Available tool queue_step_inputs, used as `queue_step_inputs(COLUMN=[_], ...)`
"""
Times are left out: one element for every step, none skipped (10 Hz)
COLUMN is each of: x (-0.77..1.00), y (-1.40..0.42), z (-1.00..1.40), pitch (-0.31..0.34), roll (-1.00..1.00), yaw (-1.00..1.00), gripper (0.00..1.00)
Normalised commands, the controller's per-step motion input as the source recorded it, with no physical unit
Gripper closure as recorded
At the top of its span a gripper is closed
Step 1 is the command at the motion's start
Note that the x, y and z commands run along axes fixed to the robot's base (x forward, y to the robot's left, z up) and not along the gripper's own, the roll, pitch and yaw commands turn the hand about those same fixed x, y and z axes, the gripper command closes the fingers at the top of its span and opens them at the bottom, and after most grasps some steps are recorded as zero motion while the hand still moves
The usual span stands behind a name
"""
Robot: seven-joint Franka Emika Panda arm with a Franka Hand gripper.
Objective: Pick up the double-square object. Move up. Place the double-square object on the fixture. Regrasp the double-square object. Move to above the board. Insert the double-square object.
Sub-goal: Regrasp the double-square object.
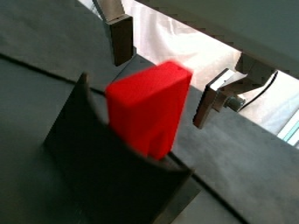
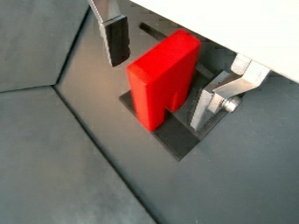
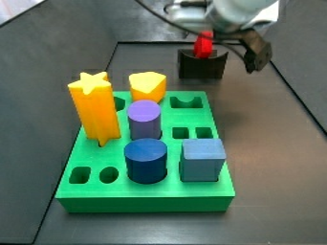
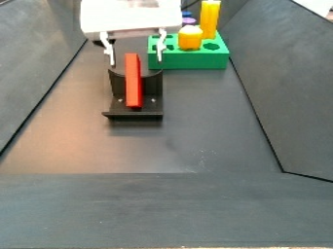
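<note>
**Red block resting on the fixture, jaws apart around it**

While the gripper [image 2: 158, 74] hangs directly over the fixture [image 4: 134, 99], its jaws stand apart, one silver finger [image 2: 115, 37] on each side of the double-square object [image 2: 163, 79] with a gap showing between pad and block in both wrist views. The double-square object stands upright on the fixture, its lower end seated against the dark bracket, and nothing is clamped on it. In a side view the red block [image 4: 131, 79] rises from the fixture's base plate on the dark floor, just below the gripper's white body. The board [image 3: 147, 144] lies well apart from the fixture, carrying a yellow star peg [image 3: 92, 105], a yellow peg [image 3: 147, 86], a purple cylinder [image 3: 144, 121], a blue cylinder [image 3: 145, 160] and a blue-grey cube [image 3: 202, 159]. Several shaped holes in the green slab stand open.
</note>
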Motion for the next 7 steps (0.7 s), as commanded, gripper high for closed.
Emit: queue_step_inputs(x=[0.11,0.09,0.09,0.08,0.07,0.02,0.02], y=[0.01,0.01,0.00,0.00,0.00,-0.02,-0.03], z=[-0.87,-0.68,-0.54,-0.36,-0.24,-0.18,-0.17], pitch=[-0.032,-0.003,0.014,0.023,0.025,0.033,0.027], roll=[0.06,0.06,0.05,0.05,0.05,0.05,0.05], yaw=[-0.03,-0.02,-0.01,0.00,0.02,0.02,0.02], gripper=[0.00,0.00,0.00,0.00,0.00,0.00,0.00])
